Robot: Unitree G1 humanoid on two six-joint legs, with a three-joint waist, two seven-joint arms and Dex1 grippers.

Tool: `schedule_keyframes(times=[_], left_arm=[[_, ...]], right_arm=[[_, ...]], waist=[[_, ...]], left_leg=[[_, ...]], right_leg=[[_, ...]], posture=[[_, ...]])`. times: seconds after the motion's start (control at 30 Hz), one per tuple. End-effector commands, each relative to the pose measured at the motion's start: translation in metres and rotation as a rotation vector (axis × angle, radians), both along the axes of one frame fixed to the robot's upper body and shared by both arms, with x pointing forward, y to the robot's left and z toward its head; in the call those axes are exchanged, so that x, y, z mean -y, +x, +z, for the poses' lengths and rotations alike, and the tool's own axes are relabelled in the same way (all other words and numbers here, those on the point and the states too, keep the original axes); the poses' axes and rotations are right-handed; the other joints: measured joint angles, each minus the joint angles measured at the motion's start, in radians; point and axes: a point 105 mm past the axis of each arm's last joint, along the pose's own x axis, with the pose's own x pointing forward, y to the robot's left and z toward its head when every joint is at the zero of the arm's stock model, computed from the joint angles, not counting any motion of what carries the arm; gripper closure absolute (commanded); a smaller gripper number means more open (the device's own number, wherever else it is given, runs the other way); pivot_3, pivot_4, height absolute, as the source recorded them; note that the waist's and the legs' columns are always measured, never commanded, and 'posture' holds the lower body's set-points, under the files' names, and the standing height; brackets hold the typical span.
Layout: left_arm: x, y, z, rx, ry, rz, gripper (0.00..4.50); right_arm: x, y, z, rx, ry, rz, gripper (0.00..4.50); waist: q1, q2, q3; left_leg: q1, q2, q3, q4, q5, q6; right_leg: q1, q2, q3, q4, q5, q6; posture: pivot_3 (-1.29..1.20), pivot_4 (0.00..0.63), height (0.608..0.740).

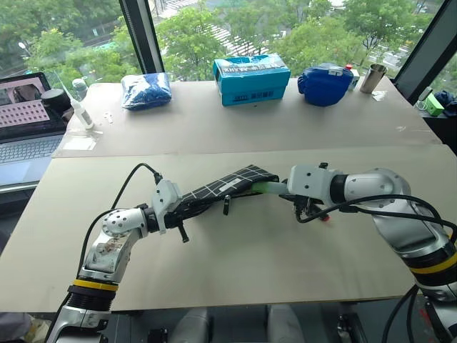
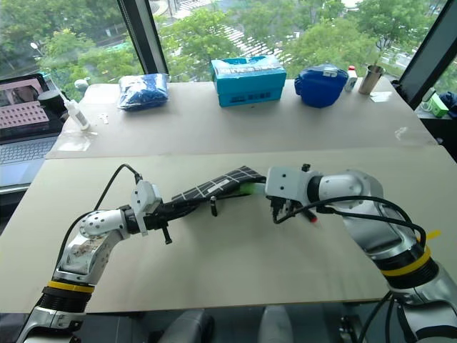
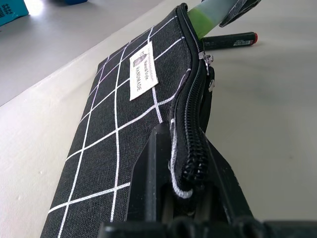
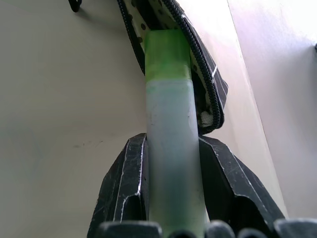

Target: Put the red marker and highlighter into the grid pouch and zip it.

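The surface carries the job, with the pouch lifted off it at a slant, one end clenched in the left tool, which pinches the zipper edge. The right tool grasps the highlighter, its green cap just entering the open mouth. To do this well, I would push along the pouch's length, keeping the left grip firm. The marker lies on the surface just beyond the mouth, waiting its turn.
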Motion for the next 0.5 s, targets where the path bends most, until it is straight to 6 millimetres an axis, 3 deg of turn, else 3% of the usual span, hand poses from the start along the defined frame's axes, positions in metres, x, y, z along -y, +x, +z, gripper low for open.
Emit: schedule_keyframes(times=[0.03,0.27,0.5], left_arm=[[0.005,-0.001,0.011,0.047,-0.001,-0.033,4.5],[0.006,-0.001,0.011,0.044,-0.004,-0.04,4.5],[0.006,0.0,0.011,0.049,-0.011,-0.037,4.5]], right_arm=[[-0.032,-0.005,-0.006,0.092,-0.12,0.178,3.45],[-0.059,0.0,-0.028,0.226,-0.299,0.379,3.45],[-0.079,0.009,-0.03,0.345,-0.274,0.463,3.45]], waist=[[-0.003,0.0,0.0],[0.0,0.0,0.0],[-0.003,0.0,0.0]], left_leg=[[0.0,0.0,0.0,0.0,0.0,0.0],[0.0,0.0,0.0,0.0,0.0,-0.001],[0.0,0.0,0.0,-0.001,0.001,-0.001]], right_leg=[[0.0,0.0,0.0,0.0,0.0,0.0],[0.0,0.0,0.0,0.0,0.0,0.0],[-0.001,0.0,0.0,0.0,0.0,0.0]], posture=[[0.0,0.15,0.74],[0.0,0.15,0.74],[0.0,0.15,0.74]])
